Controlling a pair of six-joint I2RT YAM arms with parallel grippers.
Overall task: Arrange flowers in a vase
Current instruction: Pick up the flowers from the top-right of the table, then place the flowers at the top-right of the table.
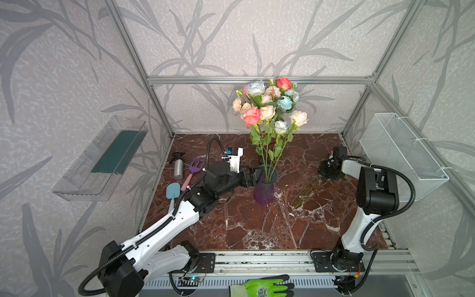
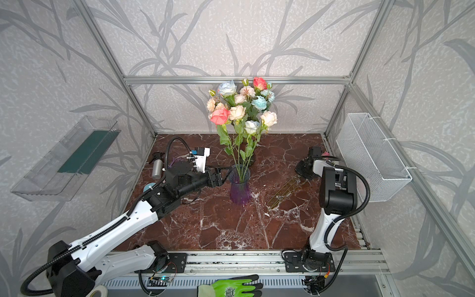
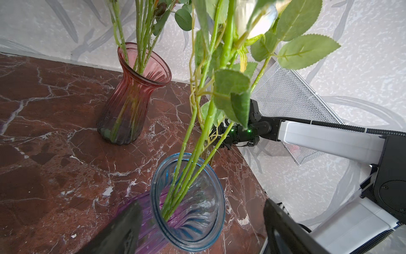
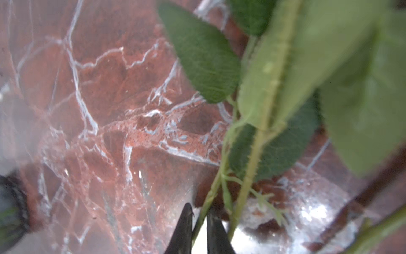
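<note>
A purple vase with a blue rim [image 1: 264, 189] [image 3: 189, 204] stands mid-table and holds several flowers [image 1: 272, 120] with coral, cream and white heads. My left gripper [image 3: 203, 228] [image 1: 253, 177] is open, one finger on each side of this vase just below the rim. Behind it a red vase [image 3: 134, 94] holds several more flowers [image 1: 267, 92]. At the back right of the table my right gripper [image 4: 201, 213] is low and shut on a thin green flower stem [image 4: 211, 193]. More leafy stems [image 1: 308, 191] lie on the table beside it.
A metal spray bottle [image 1: 178, 167], a purple hand fork [image 1: 195, 164] and a blue trowel [image 1: 172, 191] lie along the left edge. A white wire basket [image 1: 401, 154] hangs on the right wall, a clear tray [image 1: 102, 159] on the left. A green glove [image 1: 264, 285] lies in front.
</note>
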